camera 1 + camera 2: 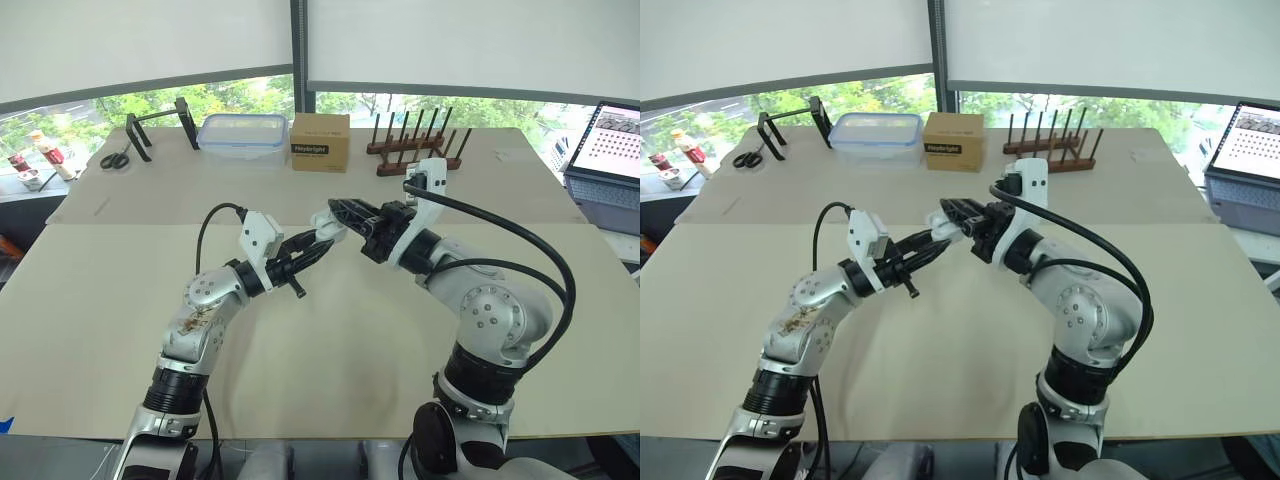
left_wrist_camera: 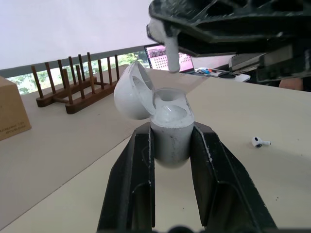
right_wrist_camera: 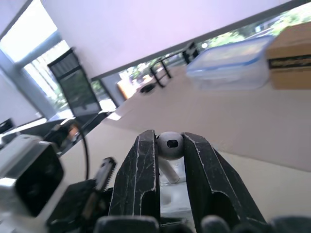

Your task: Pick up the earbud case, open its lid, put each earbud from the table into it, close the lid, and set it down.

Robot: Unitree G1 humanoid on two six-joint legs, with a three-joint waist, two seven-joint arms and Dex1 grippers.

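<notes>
along the far edge of the table [image 1: 100,330] we count one pair of scissors [image 1: 115,159], one black stand [image 1: 160,125], one plastic container [image 1: 243,137], one cardboard box [image 1: 320,141], one wooden rack [image 1: 415,150] and one laptop [image 1: 610,150], all well apart from the arms. mid-table, raised, the left gripper [image 2: 172,130] clamps the one earbud case [image 2: 170,145], lid [image 2: 130,92] open. just above it the right gripper [image 3: 170,135] pinches one earbud [image 3: 170,144]; a second earbud [image 2: 257,141] lies on the table.

You see one earbud case [image 2: 170,141] and two earbuds: the first earbud [image 3: 170,144] and the second earbud [image 2: 257,141]. You also see one plastic container [image 1: 242,137], one cardboard box [image 1: 320,141], one wooden rack [image 1: 418,150], one pair of scissors [image 1: 115,159], one black stand [image 1: 188,125] and one laptop [image 1: 612,140].
</notes>
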